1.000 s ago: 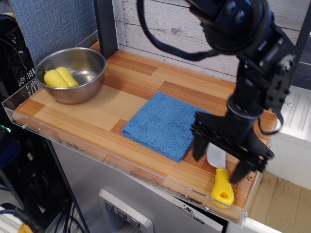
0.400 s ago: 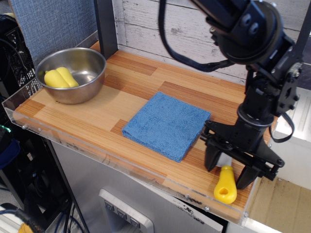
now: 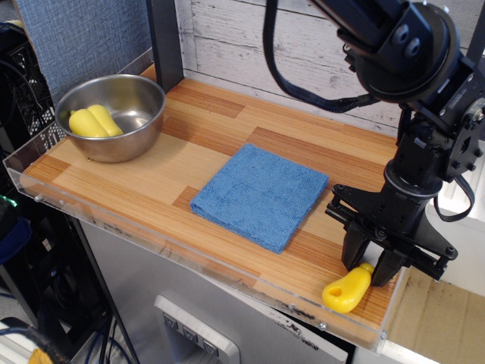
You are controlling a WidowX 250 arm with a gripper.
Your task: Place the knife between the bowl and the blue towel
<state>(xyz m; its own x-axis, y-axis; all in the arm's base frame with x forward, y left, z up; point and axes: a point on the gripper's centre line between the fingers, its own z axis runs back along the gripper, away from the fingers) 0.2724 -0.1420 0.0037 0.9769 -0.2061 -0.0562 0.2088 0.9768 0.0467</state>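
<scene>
gripper (image 3: pixel 371 267) — fingers astride knife (image 3: pixel 347 289)

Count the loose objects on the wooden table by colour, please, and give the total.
Yellow: 2, the knife handle and the vegetable-shaped object in the bowl
Blue: 1, the blue towel
Silver: 1, the bowl
Total: 4

Knife (image 3: pixel 348 290): white blade partly hidden behind the gripper (image 3: pixel 373 267); the yellow handle shows. The jaws touch the knife. Arm cut off by the top edge.
</scene>
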